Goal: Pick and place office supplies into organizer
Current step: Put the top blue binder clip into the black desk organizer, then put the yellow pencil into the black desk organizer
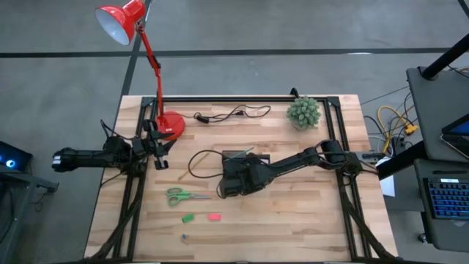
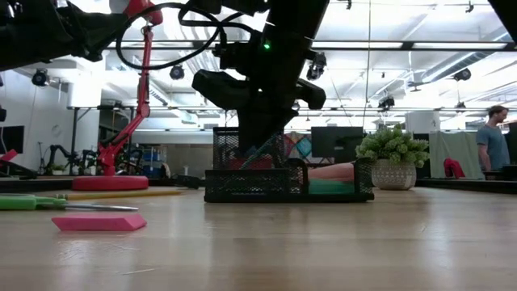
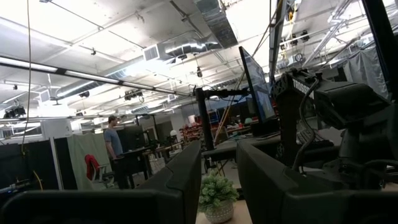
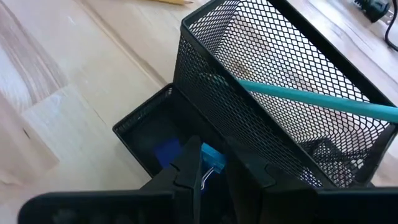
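Note:
The black mesh organizer (image 4: 261, 93) stands at the table's middle, with a teal pen (image 4: 311, 99) leaning in its tall compartment. My right gripper (image 4: 208, 171) slants down over its low compartment (image 4: 146, 134), shut on a small blue clip. A darker blue piece (image 4: 166, 152) lies in that compartment. Green-handled scissors (image 1: 179, 196), a green piece (image 1: 188, 218) and a pink pad (image 1: 214, 216) lie flat on the near left of the table. My left gripper (image 1: 157, 154) waits at the left edge, open and raised, holding nothing. My right gripper pinches the small blue clip (image 4: 212, 157) between its two fingers, with the clip's silver wire (image 4: 202, 177) showing in the gap. The fingers slant down from the table's right side. The clip hangs over the organizer's low compartment; whether it touches the bottom, I cannot tell.
A red desk lamp (image 1: 168, 123) stands at the far left, a black cable (image 1: 231, 114) runs along the far edge, and a small green plant (image 1: 303, 112) sits at the far right. A yellow pencil (image 2: 121, 194) lies left of the organizer. A tiny piece (image 1: 183, 237) lies near the front edge.

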Robot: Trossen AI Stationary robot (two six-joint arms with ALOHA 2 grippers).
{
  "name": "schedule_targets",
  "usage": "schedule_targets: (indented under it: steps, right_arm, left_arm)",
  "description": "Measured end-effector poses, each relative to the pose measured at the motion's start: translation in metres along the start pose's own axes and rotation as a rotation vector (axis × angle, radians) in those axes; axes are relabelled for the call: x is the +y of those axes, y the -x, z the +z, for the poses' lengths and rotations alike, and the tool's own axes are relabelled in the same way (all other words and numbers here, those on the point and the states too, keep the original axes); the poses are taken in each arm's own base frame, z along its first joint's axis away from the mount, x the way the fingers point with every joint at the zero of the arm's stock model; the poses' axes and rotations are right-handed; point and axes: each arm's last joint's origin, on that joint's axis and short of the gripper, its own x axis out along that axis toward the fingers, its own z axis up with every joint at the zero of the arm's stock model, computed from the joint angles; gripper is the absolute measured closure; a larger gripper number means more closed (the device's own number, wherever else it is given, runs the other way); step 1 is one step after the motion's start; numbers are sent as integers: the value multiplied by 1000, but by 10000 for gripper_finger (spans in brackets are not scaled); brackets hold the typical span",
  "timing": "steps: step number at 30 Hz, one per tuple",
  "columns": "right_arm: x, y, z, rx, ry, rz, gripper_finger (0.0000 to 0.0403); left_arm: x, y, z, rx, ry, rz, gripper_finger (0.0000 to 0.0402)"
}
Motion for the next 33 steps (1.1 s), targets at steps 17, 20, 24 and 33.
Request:
schedule_targets:
  steps: [17,20,24,33]
  right_arm:
    - [-3,-2,-4,26,38,-15,327]
    - [-3,-2,-4,26,38,-16,310]
    - [-3,-2,-4,26,44,-16,293]
    - [-2,-2,-3,21,52,-15,292]
  left_arm:
    - [0,0,0,-1,0,0,313]
    - [0,0,0,-2,1,1,313]
    - [0,0,0,-2,1,1,313]
    - [0,0,0,-1,0,1,313]
